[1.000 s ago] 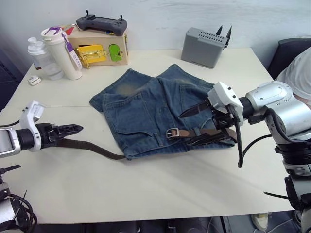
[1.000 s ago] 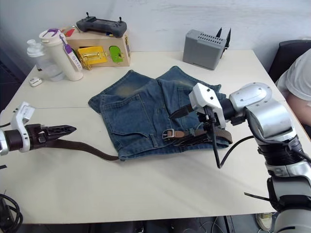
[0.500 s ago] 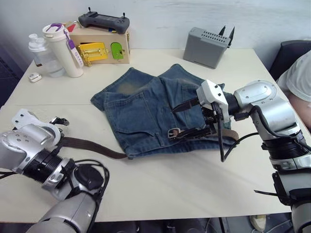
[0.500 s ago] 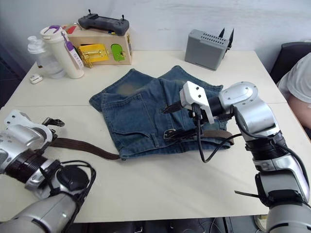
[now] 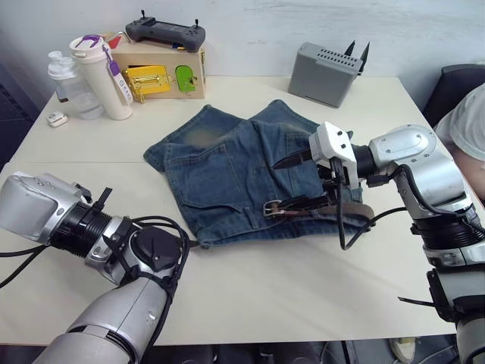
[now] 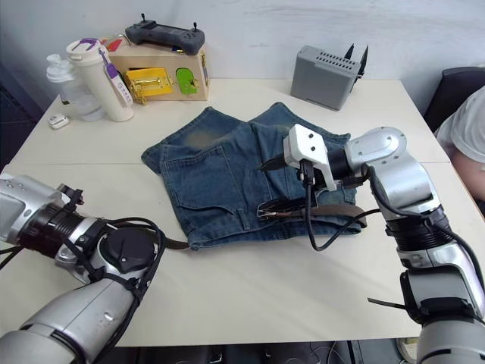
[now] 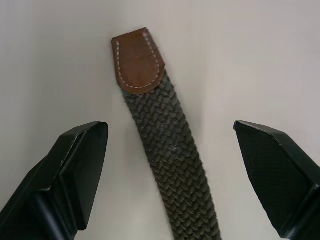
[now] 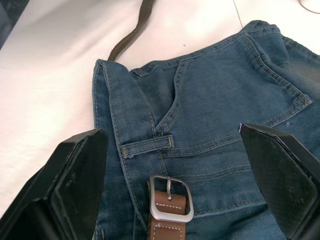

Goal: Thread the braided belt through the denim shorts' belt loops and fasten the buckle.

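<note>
Left gripper (image 7: 170,175): fingers spread wide, holding nothing, with the tan leather tip of the braided belt (image 7: 172,175) lying flat on the table (image 5: 250,296) between them, touching neither finger. From there the belt runs along the table to the corner of the denim shorts (image 5: 227,174) and enters the waistband on that side. The shorts lie flat near the table centre, waistband toward the robot, legs pointing away. The buckle (image 8: 169,197), silver with its prong across the frame, rests on the waistband on a brown leather end, just beside one of the belt loops (image 8: 146,146); that loop lies flat against the denim with no strap through it where visible. Right gripper (image 5: 301,182): fingers wide apart, holding nothing, positioned over the waistband with the buckle between and below the fingertips. At the right edge, a person's white sleeve (image 5: 468,121) is visible
</note>
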